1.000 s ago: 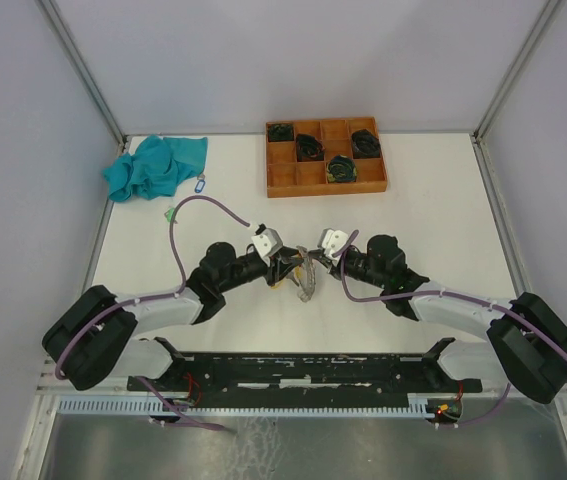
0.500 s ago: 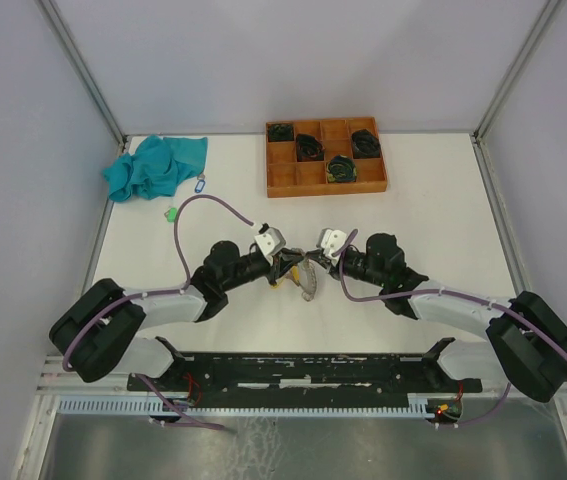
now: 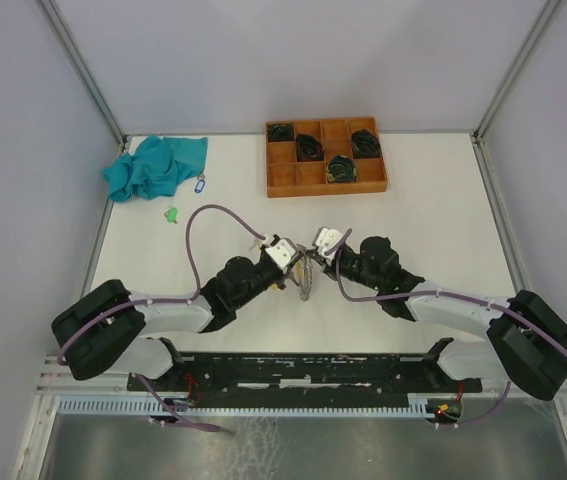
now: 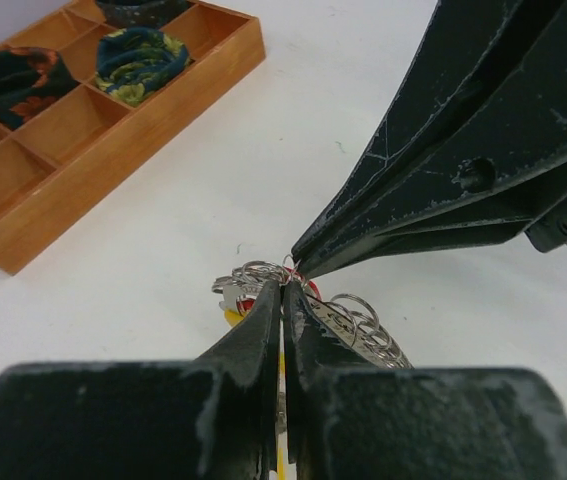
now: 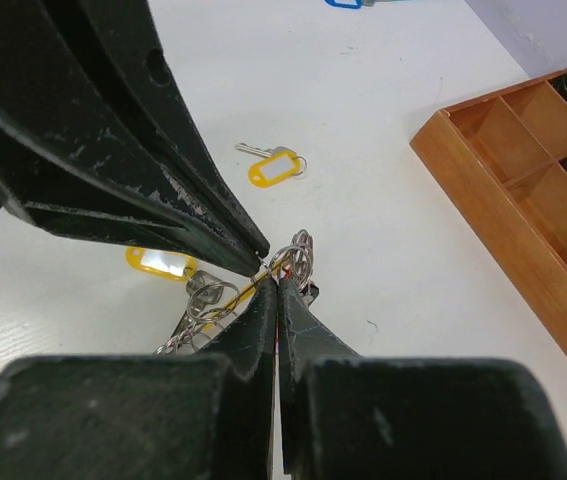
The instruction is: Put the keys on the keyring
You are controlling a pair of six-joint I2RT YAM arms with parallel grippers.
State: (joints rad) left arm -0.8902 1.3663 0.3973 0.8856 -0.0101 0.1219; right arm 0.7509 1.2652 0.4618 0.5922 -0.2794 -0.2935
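While closed, left hand (image 4: pixel 283 292) at keyring (image 4: pixel 361 322).

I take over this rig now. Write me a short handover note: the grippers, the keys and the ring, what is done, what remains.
Left gripper: shut on the keyring.
Right gripper: shut on the same keyring, tip to tip with the left.
Keys: two yellow-tagged keys lie loose near it; green-tagged key and blue-tagged key lie near the teal cloth.
Done: ring gripped by both.
Left: these four keys are not on it.
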